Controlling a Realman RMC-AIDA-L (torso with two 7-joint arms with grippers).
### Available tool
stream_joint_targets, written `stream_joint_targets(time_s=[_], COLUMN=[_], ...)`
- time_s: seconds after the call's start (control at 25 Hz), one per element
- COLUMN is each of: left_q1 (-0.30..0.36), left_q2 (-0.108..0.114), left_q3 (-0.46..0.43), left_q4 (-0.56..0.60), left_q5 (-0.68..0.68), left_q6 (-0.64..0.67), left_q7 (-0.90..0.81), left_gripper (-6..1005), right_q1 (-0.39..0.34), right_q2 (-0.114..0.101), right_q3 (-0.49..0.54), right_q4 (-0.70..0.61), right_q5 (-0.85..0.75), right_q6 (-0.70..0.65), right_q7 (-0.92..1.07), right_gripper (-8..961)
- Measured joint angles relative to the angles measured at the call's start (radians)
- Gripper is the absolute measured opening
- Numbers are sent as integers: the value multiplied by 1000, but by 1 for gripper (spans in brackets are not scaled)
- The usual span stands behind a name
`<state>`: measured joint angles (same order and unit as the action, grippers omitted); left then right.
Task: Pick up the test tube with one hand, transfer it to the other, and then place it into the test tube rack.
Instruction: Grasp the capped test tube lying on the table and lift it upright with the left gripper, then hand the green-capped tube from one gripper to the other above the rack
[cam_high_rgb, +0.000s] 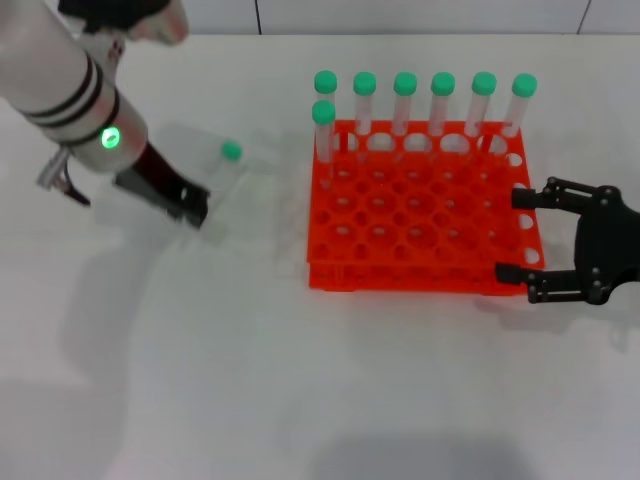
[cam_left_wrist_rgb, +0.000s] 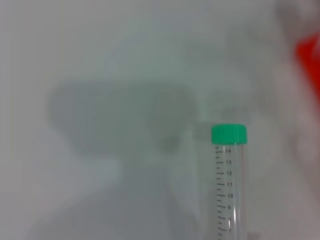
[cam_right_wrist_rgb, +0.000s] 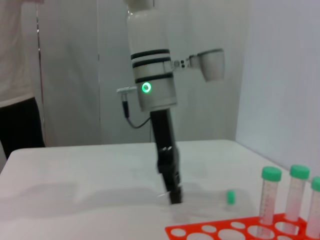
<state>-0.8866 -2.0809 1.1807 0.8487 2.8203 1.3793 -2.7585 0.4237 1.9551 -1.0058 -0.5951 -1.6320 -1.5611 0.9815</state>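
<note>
While held just above the white bench (cam_high_rgb: 300, 380), the test tube (cam_high_rgb: 222, 168) is seen left of the test tube rack (cam_high_rgb: 420, 215), its green cap pointing away from the robot. Its tapered end is met by the left claw (cam_high_rgb: 190, 208), low over the bench at a slant; those fingers are closed on the tube. Seven other green-capped tubes (cam_high_rgb: 443, 100) are held upright along the rack's far edge. Beside the rack's right side, the right claw (cam_high_rgb: 530, 240) is held spread wide and empty.
</note>
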Motion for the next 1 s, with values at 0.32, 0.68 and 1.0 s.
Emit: stream_joint_targets(time_s=[0.32,0.68,1.0], left_q1=[213,326,203], left_q2=[-4,1,50], left_q3=[87,20,-91], left_q4=[475,484,106], left_q5=[-218,-713,-997], left_q6=[-98,-221,-58], left_q7=[131,576,929], left_gripper=[191,191,192], right_q1=[-4,3,11], right_q2=[-7,-9,-9], right_q3=[46,48,58], right_q4=[-1,-12,-31], right_q5=[0,2,2], right_q6=[-60,-86,-109], right_q7=[12,48,80], right_gripper=[869,870,870])
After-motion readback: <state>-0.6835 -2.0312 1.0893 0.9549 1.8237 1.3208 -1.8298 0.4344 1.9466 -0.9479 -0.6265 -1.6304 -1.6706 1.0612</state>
